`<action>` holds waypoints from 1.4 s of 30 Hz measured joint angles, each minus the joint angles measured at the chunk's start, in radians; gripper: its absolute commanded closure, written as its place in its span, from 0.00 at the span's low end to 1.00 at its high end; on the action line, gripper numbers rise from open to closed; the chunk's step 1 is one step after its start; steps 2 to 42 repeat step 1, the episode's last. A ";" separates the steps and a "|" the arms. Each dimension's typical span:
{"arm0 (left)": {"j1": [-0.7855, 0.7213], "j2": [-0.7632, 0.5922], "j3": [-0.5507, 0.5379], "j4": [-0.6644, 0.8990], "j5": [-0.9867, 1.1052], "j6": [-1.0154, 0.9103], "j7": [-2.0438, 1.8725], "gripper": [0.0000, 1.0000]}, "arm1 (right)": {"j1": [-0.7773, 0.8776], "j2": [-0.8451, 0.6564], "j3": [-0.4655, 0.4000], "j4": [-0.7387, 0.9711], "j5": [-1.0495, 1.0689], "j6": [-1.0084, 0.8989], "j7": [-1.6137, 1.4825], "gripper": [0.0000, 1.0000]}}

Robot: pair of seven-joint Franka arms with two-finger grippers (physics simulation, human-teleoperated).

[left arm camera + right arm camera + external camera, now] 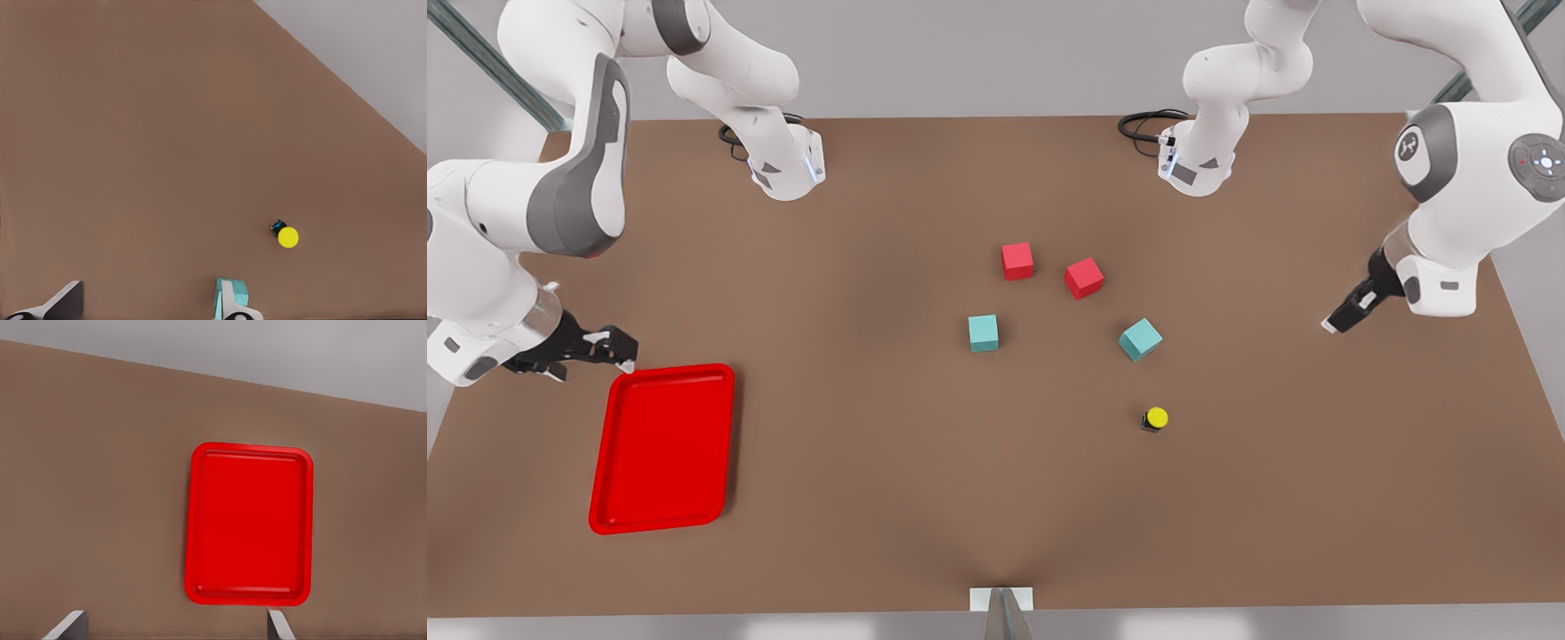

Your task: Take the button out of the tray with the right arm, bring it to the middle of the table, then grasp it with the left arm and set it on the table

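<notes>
The button (1155, 419) (287, 236), yellow cap on a dark body, rests on the brown table (871, 444), right of centre in the front view. The red tray (663, 449) (250, 523) lies near the front view's left edge with nothing in it. My right gripper (609, 348) (175, 627) hovers just behind the tray's far corner, open and holding nothing. At the front view's right my left gripper (1343, 318) (147, 310) hangs above the table, open, well apart from the button.
Two red cubes (1017, 260) (1084, 277) and two teal cubes (983, 332) (1140, 339) sit around the table's centre. The nearer teal cube (233, 293) lies just behind the button. Both arm bases stand at the far edge.
</notes>
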 measured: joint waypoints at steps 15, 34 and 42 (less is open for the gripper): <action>0.004 -0.001 0.000 0.000 0.003 0.001 0.037 0.00 | 0.003 0.002 0.000 0.001 0.000 -0.002 0.000 0.00; 0.004 -0.001 0.000 0.000 0.003 0.001 0.037 0.00 | 0.003 0.002 0.000 0.001 0.000 -0.002 0.000 0.00; 0.004 -0.001 0.000 0.000 0.003 0.001 0.037 0.00 | 0.003 0.002 0.000 0.001 0.000 -0.002 0.000 0.00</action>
